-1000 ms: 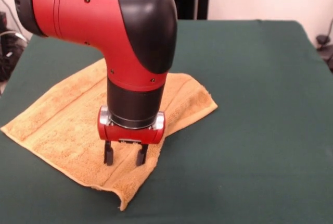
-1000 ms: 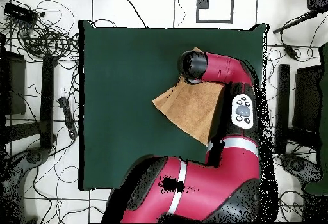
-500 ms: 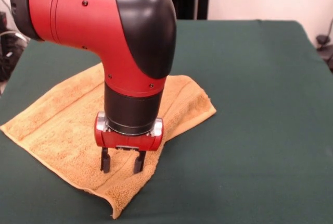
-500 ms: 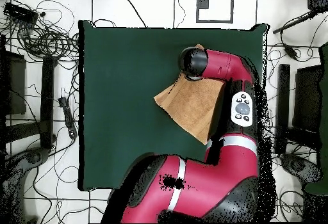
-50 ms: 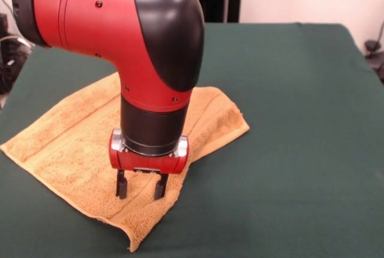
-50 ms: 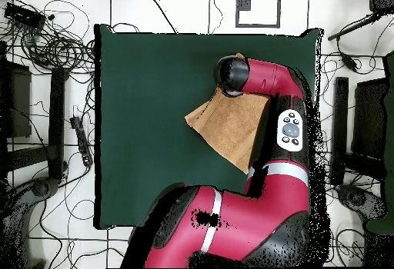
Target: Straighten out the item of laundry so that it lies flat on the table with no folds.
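From my screen the arm (image 5: 120,24) reaches in from the upper left, bends at a black elbow and drops its wrist straight down. The tool (image 5: 141,187) hangs below the red wrist ring, its two black fingers (image 5: 122,185) pointing down with a clear gap between them. Overhead, the arm (image 6: 262,174) hooks round and hides the tool.

Even, soft indoor light; faint shadows
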